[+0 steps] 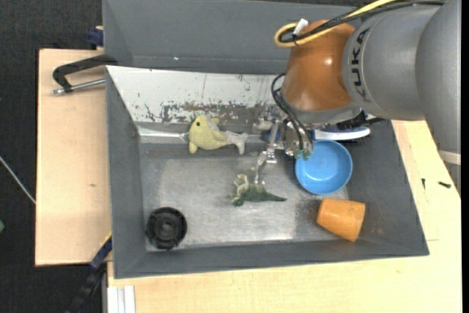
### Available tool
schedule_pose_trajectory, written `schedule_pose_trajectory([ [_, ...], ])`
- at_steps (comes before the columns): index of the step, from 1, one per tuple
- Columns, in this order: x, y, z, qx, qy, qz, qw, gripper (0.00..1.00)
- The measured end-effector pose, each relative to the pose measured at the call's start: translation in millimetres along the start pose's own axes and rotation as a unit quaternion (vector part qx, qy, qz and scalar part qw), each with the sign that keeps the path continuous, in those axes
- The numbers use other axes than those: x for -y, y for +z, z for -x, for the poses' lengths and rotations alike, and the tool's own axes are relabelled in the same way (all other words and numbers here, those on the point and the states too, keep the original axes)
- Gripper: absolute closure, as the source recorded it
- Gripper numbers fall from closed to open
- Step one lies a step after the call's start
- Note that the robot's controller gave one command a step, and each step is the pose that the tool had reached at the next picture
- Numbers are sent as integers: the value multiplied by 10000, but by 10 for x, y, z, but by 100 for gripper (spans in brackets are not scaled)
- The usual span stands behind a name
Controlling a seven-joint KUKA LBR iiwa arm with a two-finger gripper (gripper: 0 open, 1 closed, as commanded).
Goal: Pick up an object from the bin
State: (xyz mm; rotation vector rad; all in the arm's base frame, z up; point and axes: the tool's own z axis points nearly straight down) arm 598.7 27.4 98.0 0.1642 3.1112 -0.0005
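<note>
Tool (265, 159) hangs near the middle of the bin (124, 179), just above the green toy lizard (254, 192); whether it is apart or together, I cannot tell. I think the lizard is thin and lies flat, so the tool could slip off it, or knock the blue bowl (326, 171) at its 3 o'clock. Counted: one black round cap (165, 225) at 7 o'clock, one yellow soft toy (207, 135) at 11 o'clock, one lizard, one bowl, one orange cup (341, 218) at 5 o'clock.
</note>
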Motion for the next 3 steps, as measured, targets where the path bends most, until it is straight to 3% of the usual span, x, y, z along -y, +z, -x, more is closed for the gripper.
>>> schedule_pose_trajectory([
  [1, -6, 57, -63, -125, 2, -2, 9999, 100],
  [2, -58, -290, -359, -121, -1357, 18, 9907, 100],
  [3, -183, -1294, -378, -59, -2203, 29, 9754, 100],
])
